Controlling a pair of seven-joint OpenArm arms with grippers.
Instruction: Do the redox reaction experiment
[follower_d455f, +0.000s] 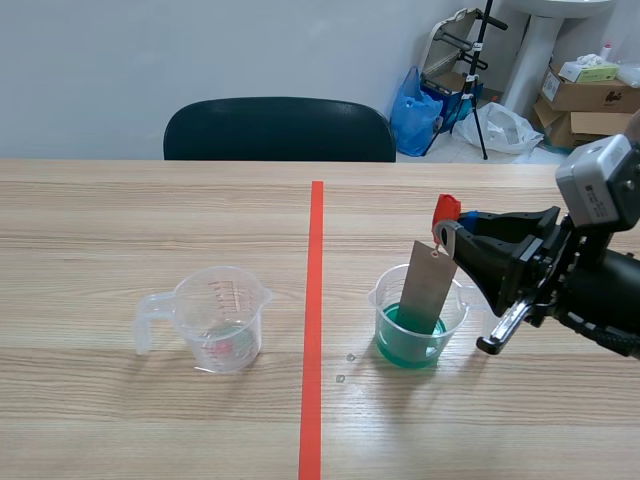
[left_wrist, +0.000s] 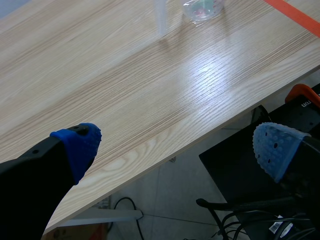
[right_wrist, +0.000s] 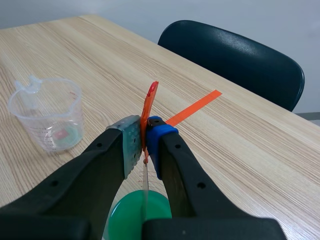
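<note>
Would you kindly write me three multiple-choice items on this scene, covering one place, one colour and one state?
1. The strip stands in:
A. the left cup
B. the right cup
C. neither; it lies flat on the table

2. The liquid around the strip is:
A. green
B. red
C. clear

3. The left gripper is:
A. shut on the strip
B. open, holding nothing
C. shut on a cup

Answers:
1 B: the strip's lower end dips into the right cup.
2 A: the liquid in that cup shows green in the scene and right wrist views.
3 B: the gripper's fingers stand wide apart with nothing between them.
</note>
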